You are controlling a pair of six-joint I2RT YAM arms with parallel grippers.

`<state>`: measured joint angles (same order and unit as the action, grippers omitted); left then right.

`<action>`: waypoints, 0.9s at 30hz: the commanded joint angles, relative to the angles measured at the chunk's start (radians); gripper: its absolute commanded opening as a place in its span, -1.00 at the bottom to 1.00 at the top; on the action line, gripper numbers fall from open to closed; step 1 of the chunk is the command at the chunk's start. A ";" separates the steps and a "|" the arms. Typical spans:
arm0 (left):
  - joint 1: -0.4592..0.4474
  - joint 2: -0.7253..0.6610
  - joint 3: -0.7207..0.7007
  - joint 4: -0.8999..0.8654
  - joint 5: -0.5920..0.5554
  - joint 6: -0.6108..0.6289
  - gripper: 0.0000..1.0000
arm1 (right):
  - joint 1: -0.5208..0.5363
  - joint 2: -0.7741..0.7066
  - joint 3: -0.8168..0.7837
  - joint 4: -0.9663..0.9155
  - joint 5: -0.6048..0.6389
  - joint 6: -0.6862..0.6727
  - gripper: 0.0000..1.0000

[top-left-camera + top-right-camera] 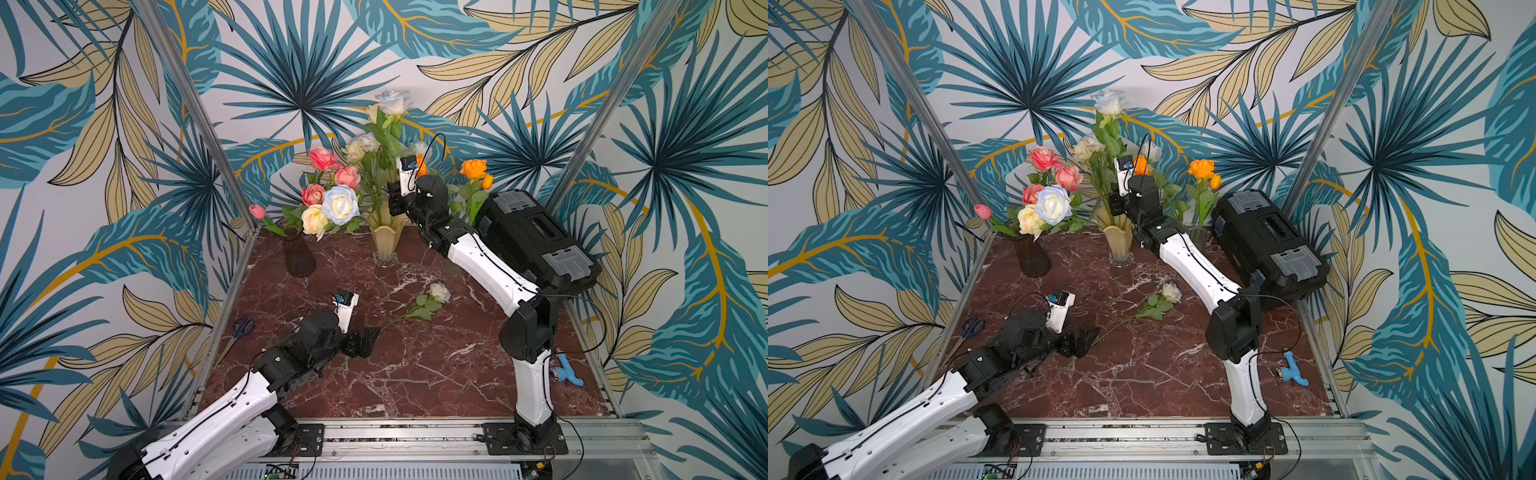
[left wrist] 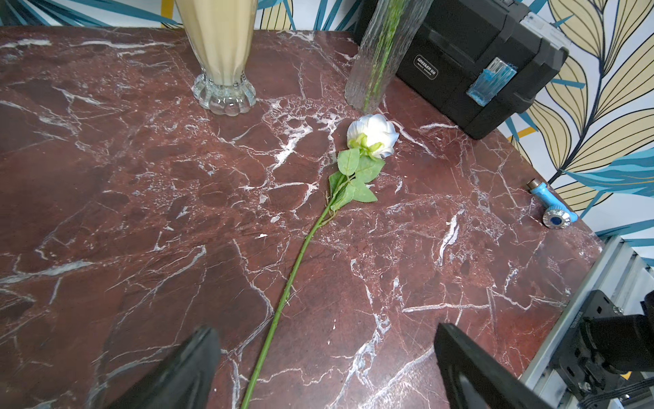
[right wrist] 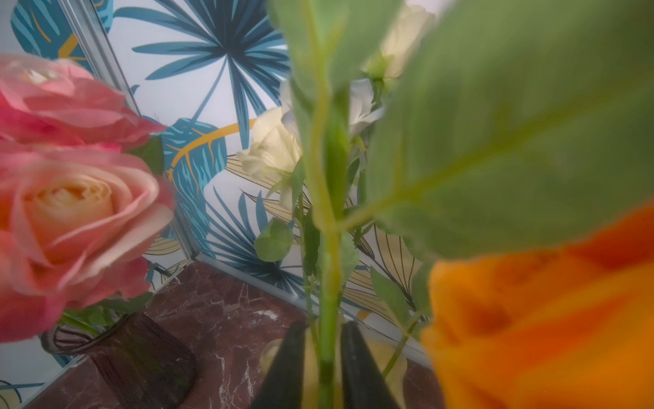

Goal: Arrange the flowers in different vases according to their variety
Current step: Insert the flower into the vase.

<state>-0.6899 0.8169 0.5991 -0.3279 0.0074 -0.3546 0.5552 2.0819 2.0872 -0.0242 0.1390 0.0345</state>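
A white rose (image 1: 428, 301) lies loose on the red marble table (image 1: 436, 374), its bloom toward the far right and its long green stem running near-left. The left gripper (image 2: 325, 329) hangs low over the near end of that stem with its jaws spread wide, one finger on either side and neither touching it. At the far left stands the dark purple vase (image 1: 298, 257), holding pink roses (image 1: 322, 157), a pink tulip bud (image 1: 257, 211), a white-and-pale-blue rose (image 1: 340, 204) and a cream rose (image 1: 314, 219). The cream-yellow vase (image 1: 386, 243) stands at the far middle with tall white roses (image 1: 392, 102) rising from it. The right gripper (image 3: 323, 340) is just above this vase's rim; in the right wrist view a green stem (image 3: 327, 283) runs up between its two black fingers (image 3: 283, 371), which stand slightly apart with a sliver of gap on each side, so the claw is loosely around the stem rather than pinching it. To the right, just beside the black toolbox (image 1: 536, 241), the clear glass vase (image 1: 1198, 235) holds orange roses (image 1: 473, 168) and an orange tulip bud (image 1: 487, 181). Blue-handled scissors (image 1: 241, 326) lie at the table's left edge, and a blue plastic nozzle (image 1: 567, 370) lies near the right edge.
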 commanded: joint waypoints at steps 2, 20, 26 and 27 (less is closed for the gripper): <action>0.006 0.012 0.036 -0.021 0.010 0.037 1.00 | 0.001 -0.031 -0.056 0.070 0.029 0.028 0.03; 0.006 0.253 0.126 -0.080 0.146 0.166 1.00 | 0.115 -0.467 -0.519 0.125 0.041 0.063 0.18; 0.006 0.387 0.191 -0.151 0.166 0.242 0.96 | 0.188 -0.718 -0.769 0.058 0.094 0.099 0.19; 0.006 0.415 0.206 -0.166 0.165 0.260 0.93 | 0.194 -0.759 -0.805 0.044 0.104 0.115 0.19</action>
<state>-0.6872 1.1938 0.7475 -0.4355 0.1516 -0.1616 0.7361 1.3907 1.3556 0.0628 0.1978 0.1059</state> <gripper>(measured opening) 0.970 0.597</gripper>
